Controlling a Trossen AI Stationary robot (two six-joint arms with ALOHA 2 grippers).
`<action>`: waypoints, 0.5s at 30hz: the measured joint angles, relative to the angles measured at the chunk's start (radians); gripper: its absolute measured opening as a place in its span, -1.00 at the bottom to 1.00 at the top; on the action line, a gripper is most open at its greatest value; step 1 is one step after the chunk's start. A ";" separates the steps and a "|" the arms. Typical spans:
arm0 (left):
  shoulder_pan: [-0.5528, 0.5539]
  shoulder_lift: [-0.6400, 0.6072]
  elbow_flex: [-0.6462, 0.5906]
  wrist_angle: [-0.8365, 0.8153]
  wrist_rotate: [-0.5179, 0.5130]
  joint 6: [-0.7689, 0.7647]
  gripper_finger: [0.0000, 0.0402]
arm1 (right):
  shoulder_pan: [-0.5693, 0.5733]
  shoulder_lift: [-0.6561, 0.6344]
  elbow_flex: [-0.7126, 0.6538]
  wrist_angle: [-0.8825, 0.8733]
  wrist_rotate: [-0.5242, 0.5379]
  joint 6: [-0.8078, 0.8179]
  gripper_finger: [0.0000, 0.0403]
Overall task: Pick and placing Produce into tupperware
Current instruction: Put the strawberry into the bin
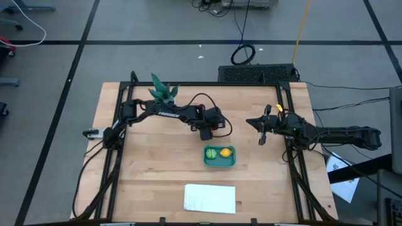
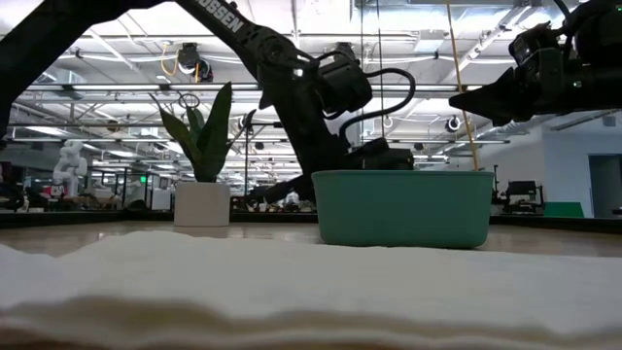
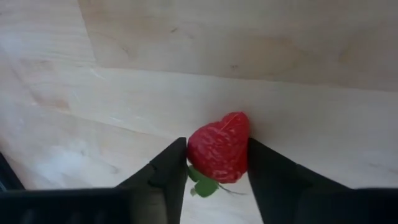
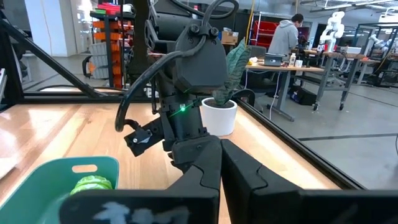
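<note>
Produce is what you are sorting, and two pieces, the round green one and the yellow lemon, are already lying in the teal tupperware, which is sitting on the counter just beyond the flat white rectangle at the near edge. Just past the tupperware's far rim, your left end effector is pointing down at the counter with its fingers closed in against both sides of the red strawberry, which looks to be resting on or just above the wood. Farther right, your right end effector is waiting above the counter with its fingers drawn together and holding nothing. A potted plant is standing at the far left.

Watch the grip: the fingers are pinching the strawberry on its rounded sides, so it may squirt out as you are lifting. The tupperware is light and close by, so a low carry could be nudging its rim and shifting it, or spilling the fruit. Releasing too high may be bouncing the strawberry out.
</note>
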 joint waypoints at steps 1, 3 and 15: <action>0.000 0.000 0.000 0.003 -0.002 0.000 -0.30 | 0.000 0.000 0.000 0.000 0.000 0.000 -1.00; 0.001 0.001 0.000 0.005 -0.002 -0.001 -0.39 | 0.000 0.000 0.000 0.000 0.000 0.000 -1.00; 0.000 0.001 -0.001 0.019 -0.063 -0.055 -0.32 | 0.000 0.000 0.000 0.000 0.000 0.003 -1.00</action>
